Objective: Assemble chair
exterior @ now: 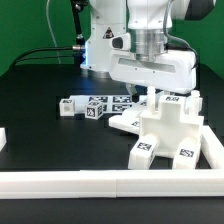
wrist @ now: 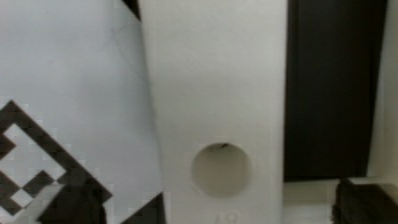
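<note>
While the arm [exterior: 130,40] fills the black table's [exterior: 40,130] back, I see the white rail [exterior: 90,182] fronting the part-built chair [exterior: 165,130] at the exterior view's right, with loose blocks [exterior: 95,108] beside it. The gripper [exterior: 150,94] sits behind the chair, and its grip is not yet closed. The tags [exterior: 144,150] show only black-and-white squares.

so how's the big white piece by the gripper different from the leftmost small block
The big piece is stepped and tall; the small block is a low cube. The big piece stands in front of the gripper; the small block lies apart. Both are white with black tags.
</note>
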`<state>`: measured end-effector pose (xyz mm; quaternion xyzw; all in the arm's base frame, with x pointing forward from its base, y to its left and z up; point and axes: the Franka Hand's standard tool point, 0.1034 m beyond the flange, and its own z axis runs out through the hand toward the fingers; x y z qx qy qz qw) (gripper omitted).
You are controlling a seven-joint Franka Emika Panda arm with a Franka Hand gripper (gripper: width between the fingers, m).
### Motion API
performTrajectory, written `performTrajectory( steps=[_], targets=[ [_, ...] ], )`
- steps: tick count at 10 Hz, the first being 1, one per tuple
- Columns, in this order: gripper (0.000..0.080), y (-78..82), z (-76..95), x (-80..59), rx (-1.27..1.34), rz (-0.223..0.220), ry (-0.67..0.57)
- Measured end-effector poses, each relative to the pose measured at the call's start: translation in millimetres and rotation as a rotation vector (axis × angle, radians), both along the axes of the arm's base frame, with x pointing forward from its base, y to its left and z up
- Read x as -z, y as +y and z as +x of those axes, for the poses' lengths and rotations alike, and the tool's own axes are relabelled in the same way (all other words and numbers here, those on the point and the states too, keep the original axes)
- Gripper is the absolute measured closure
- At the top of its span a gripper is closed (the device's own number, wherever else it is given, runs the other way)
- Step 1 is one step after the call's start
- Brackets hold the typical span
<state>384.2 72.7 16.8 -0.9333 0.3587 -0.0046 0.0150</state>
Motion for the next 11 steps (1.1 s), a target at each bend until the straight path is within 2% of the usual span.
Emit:
performTrajectory(
  steps=[2, 3, 4, 9, 10, 11],
  targets=[
    [0.0424, 0.0, 0.5, -0.2, -0.002, 0.000, -0.001],
    [0.0424, -0.1, 0.5, -0.2, -0.002, 0.000, -0.001],
    [0.0519, -0.1, 0.6, -0.3, -0.002, 0.000, -0.001],
    [0.0518, 0.1, -1.1, -1.4, -0.003, 0.004, 0.004],
    [0.0518, 1.7, -5.6, -7.9, -0.002, 0.017, 0.015],
    [0.0518, 2.7, -11.6, -20.1, -0.004, 0.037, 0.025]
  ],
)
